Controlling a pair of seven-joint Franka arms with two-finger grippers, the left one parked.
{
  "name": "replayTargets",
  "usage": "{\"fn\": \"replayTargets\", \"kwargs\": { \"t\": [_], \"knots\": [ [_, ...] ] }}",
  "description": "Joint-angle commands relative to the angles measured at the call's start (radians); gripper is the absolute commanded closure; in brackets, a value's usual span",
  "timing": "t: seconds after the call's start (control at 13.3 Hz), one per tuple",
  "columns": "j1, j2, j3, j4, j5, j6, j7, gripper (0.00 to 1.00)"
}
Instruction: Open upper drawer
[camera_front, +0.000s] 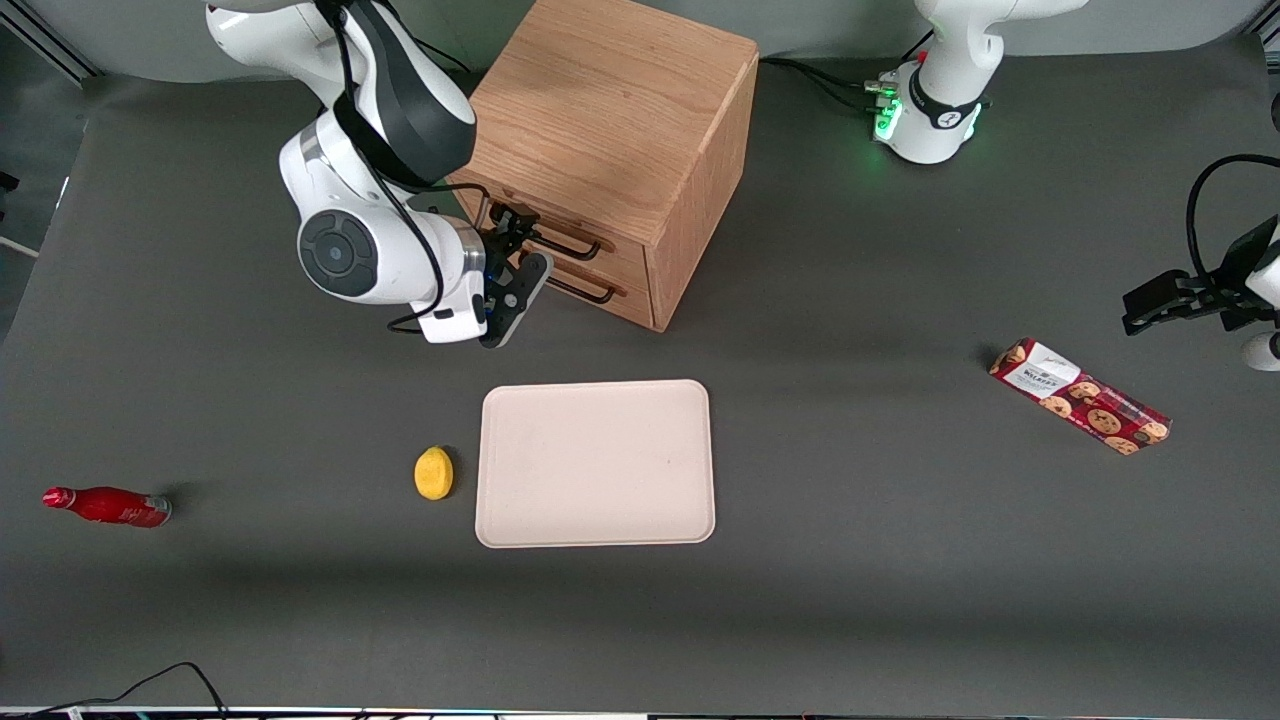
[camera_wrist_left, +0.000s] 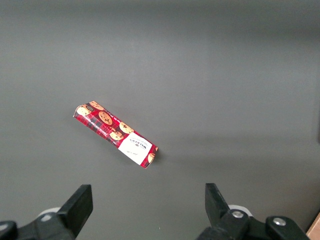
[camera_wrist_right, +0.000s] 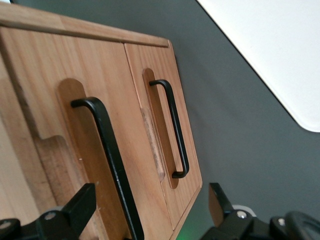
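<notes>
The oak cabinet (camera_front: 610, 110) stands at the back of the table. My right gripper (camera_front: 520, 262) is open, close in front of its two drawers. The upper drawer (camera_front: 570, 232) looks shut, flush with the lower drawer (camera_front: 600, 285). In the right wrist view the upper drawer's dark bar handle (camera_wrist_right: 107, 150) runs between my open fingers (camera_wrist_right: 75, 210), nearer to one of them, and neither finger visibly touches it. The gripper (camera_wrist_right: 147, 212) holds nothing. The lower drawer's handle (camera_wrist_right: 172, 130) lies farther off, beside the grey table.
A cream tray (camera_front: 596, 462) lies nearer the front camera than the cabinet, with a yellow lemon (camera_front: 433, 472) beside it. A red bottle (camera_front: 108, 506) lies toward the working arm's end of the table. A cookie box (camera_front: 1080, 396) (camera_wrist_left: 116, 134) lies toward the parked arm's end.
</notes>
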Motion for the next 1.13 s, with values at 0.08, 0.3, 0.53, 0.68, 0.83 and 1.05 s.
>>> {"fn": "replayTargets", "kwargs": {
  "t": [0.08,0.3,0.53,0.68,0.83,1.05],
  "knots": [
    [0.001,0.022,0.000,-0.011,0.060,0.015,-0.033,0.00],
    [0.007,0.035,0.006,-0.018,0.081,0.015,-0.033,0.00],
    [0.011,0.051,0.007,-0.018,0.084,0.015,-0.033,0.00],
    [0.011,0.062,0.009,-0.018,0.097,0.015,-0.033,0.00],
    [0.011,0.064,0.011,-0.025,0.097,0.015,-0.035,0.00],
    [0.011,0.084,0.011,-0.028,0.098,0.024,-0.035,0.00]
  ]
}}
